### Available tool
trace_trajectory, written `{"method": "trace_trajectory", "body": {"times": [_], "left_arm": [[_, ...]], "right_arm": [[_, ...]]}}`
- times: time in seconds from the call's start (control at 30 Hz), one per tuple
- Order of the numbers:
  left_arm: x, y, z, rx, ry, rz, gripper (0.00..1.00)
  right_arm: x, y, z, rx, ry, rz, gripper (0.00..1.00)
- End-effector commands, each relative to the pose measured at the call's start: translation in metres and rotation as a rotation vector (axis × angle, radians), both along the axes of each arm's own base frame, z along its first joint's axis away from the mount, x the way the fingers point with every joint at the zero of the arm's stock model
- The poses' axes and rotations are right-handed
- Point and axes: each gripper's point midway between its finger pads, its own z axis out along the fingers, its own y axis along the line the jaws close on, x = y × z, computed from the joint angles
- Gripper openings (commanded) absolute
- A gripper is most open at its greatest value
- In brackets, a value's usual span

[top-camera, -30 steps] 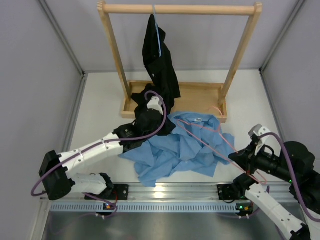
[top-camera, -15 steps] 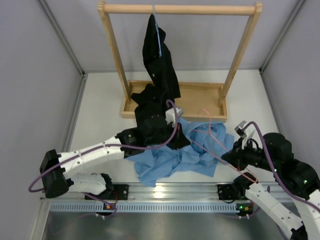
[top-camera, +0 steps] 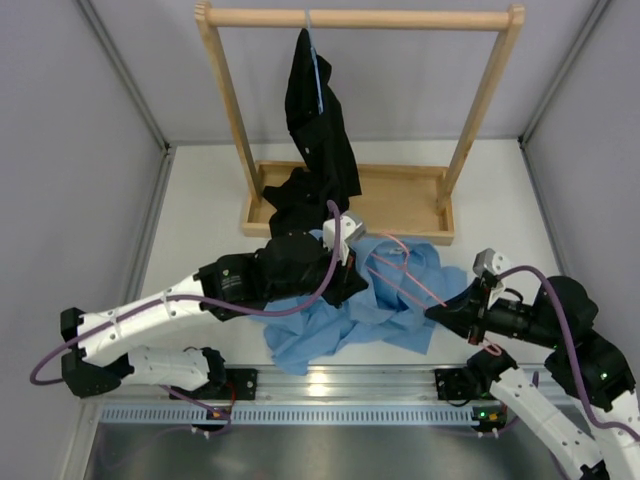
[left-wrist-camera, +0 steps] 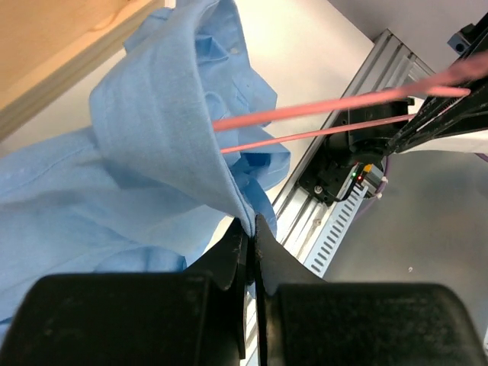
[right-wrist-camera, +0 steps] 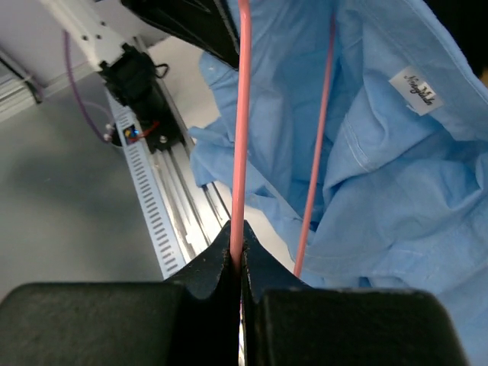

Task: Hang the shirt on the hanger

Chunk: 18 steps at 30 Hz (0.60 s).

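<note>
Grey-walled cell, pale worktop [top-camera: 200, 200]; wooden rack [top-camera: 360, 17] along the far edge carrying a black garment [top-camera: 318, 110] on a thin blue hanger [top-camera: 316, 70]. The shirt [top-camera: 330, 320] lies heaped at the middle of the worktop toward the near edge, just in front of the rack's base, collar [left-wrist-camera: 160, 130] end raised. Left arm [top-camera: 170, 310] reaches across from the near left corner; left jaws together, pinching a fold of the collar and holding it up off the heap. Right arm [top-camera: 560, 330] at the near right corner; right jaws clamped on one wire of the hanger [right-wrist-camera: 241, 114], which points away from them toward the shirt. From the left wrist, two pink wires run in behind the lifted collar; from the right wrist they cross the inner side of the shirt, beside the neck label [right-wrist-camera: 417, 89]. How deep the far end sits is hidden by cloth. Judgement: step in hand is feeding the hanger through the neck opening; shirt not yet hung on it. Next move calls for the right arm to push the wire further in toward a shoulder while the left holds the collar open and taut; thin fabric could snag or bunch on the wire end
</note>
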Motion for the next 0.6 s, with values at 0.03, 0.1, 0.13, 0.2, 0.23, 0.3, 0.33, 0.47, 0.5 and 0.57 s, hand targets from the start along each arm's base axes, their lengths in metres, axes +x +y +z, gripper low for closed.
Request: {"method": "trace_trajectory", "body": {"times": [0.03,0.1,0.13,0.2,0.23,0.3,0.33,0.47,0.5,0.57], "left_arm": [[0.003,0.02,0.038,0.036,-0.093,0.016,0.0],[-0.004,0.022,0.044,0.051,-0.097,-0.011,0.0],[-0.008,0.022,0.057,0.034,-0.12,-0.035,0.0],[-0.02,0.022,0.064,0.032,-0.13,-0.09,0.0],[-0.022,0.023,0.066,0.04,-0.145,-0.103,0.0],[-0.023,0.033,0.07,0.065,-0.152,-0.095,0.0],[-0.017,0.04,0.071,0.081,-0.168,-0.058,0.0],[-0.007,0.066,0.071,0.125,-0.199,0.027,0.0],[-0.005,0.07,0.066,0.145,-0.205,0.04,0.0],[-0.001,0.08,0.064,0.166,-0.229,0.063,0.0]], "right_arm": [[-0.019,0.028,0.053,0.165,-0.208,0.258,0.0],[-0.013,0.035,0.056,0.185,-0.192,0.267,0.0],[-0.01,0.037,0.059,0.196,-0.183,0.27,0.0],[-0.005,0.046,0.059,0.194,-0.152,0.312,0.0],[-0.005,0.049,0.061,0.195,-0.134,0.337,0.0],[-0.004,0.058,0.063,0.2,-0.099,0.4,0.0],[-0.003,0.061,0.062,0.204,-0.071,0.414,0.0],[0.006,0.07,0.058,0.206,-0.049,0.449,0.0],[0.011,0.072,0.059,0.209,-0.057,0.446,0.0],[0.015,0.075,0.059,0.223,-0.039,0.442,0.0]]}}
